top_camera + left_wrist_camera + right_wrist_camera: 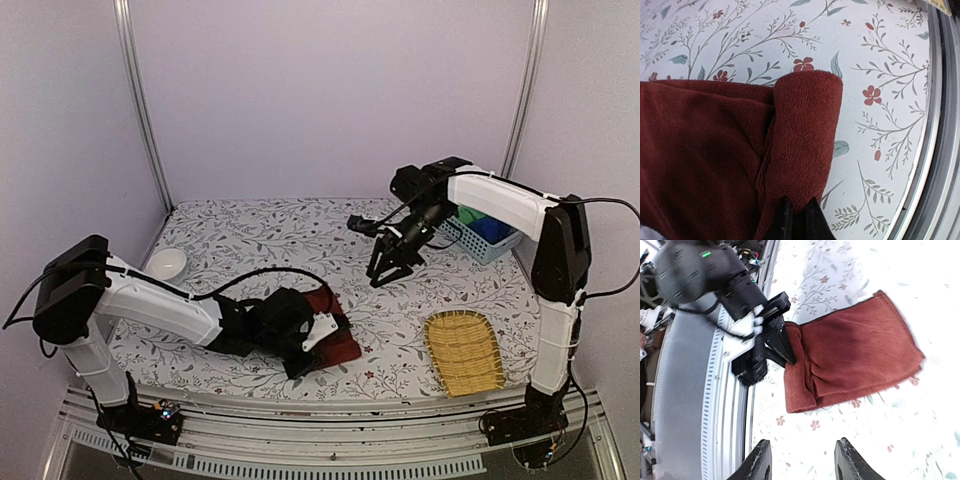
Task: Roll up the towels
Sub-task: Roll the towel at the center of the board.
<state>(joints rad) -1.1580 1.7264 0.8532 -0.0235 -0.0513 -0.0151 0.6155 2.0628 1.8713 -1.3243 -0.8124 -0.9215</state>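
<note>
reddish-brown towel [343,342], lower centre from above, has its rolled edge pinched by the left gripper [799,220]; right gripper [802,462] gapes empty.

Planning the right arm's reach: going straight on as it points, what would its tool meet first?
Probably the floral-print table cover, just short of the dark reddish-brown terry towel; depth is unclear, so the right tool might reach the towel.

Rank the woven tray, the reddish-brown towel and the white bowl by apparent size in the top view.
1. woven tray
2. reddish-brown towel, though the left arm hides part of it, so its place against the tray is unsure
3. white bowl, clearly smallest
</note>
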